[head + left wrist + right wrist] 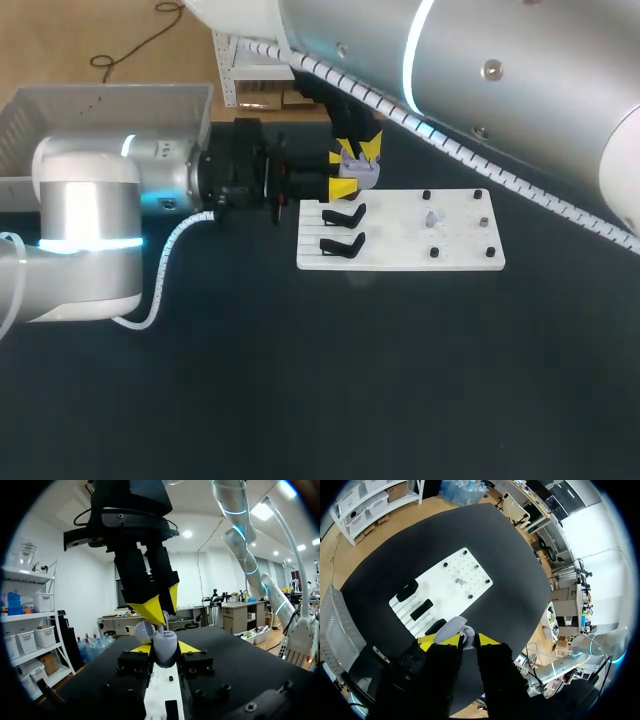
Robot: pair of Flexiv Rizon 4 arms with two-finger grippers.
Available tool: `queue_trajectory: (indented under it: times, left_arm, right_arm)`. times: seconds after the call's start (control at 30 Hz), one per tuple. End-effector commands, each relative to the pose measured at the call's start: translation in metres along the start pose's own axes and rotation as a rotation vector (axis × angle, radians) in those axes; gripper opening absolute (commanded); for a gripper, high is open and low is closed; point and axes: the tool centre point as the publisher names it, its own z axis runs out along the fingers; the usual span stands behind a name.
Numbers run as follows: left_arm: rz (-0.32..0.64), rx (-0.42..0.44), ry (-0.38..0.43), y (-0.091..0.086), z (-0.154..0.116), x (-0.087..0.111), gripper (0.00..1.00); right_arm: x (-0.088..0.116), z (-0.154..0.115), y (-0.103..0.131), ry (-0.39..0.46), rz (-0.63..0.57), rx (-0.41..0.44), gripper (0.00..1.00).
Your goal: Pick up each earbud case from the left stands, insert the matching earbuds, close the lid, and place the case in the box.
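Left gripper (pixel 164 648) is clamped on the case (pixel 165 655), one yellow tip on each side. I'm holding it upright, lid (pixel 144 631) hinged open. In the head view it sits in the air over the far left corner of the white board (pixel 400 252). Right gripper (pixel 465 640) comes down at a slant from above, tips just over the open case. Its fingers are pinched close on a small pale earbud (pixel 468 632), which is right at the case mouth. I can't tell whether it's seated. Three black stands (pixel 343 215) are on the board's left part, beside the case. A small grey piece (pixel 431 217) lies among the black pegs on the board's right part; too small to identify. The grey box (pixel 100 100) is at the table's (pixel 300 380) far left, behind my left arm, well apart from the case.
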Motion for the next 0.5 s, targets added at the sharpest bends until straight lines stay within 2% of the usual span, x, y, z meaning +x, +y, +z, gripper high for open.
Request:
queue_trajectory:
  times: [0.03,0.23,0.3,0.33,0.43,0.5]
  left_arm:
    - [0.003,-0.003,-0.002,-0.0018,0.0006,-0.0024,0.00]
    - [0.003,-0.003,-0.002,-0.0018,0.0006,-0.0024,0.00]
    - [0.003,-0.003,-0.002,-0.0018,0.0006,-0.0024,0.00]
    - [0.003,-0.003,-0.002,-0.0018,0.0006,-0.0024,0.00]
    - [0.003,-0.003,-0.002,-0.0018,0.0006,-0.0024,0.00]
    - [0.003,-0.003,-0.002,-0.0018,0.0006,-0.0024,0.00]
  right_arm:
    - [-0.0015,0.0065,-0.0068,0.010,0.005,-0.042,0.00]
    - [-0.0022,0.0066,-0.0079,0.028,0.011,-0.053,0.00]
    - [-0.0020,0.0066,-0.0080,0.036,0.008,-0.059,0.26]
    - [-0.0019,0.0064,-0.0080,0.037,0.008,-0.060,0.33]
    - [-0.0020,0.0050,-0.0086,0.043,0.007,-0.069,0.44]
    - [-0.0019,0.0042,-0.0088,0.044,0.005,-0.074,0.48]
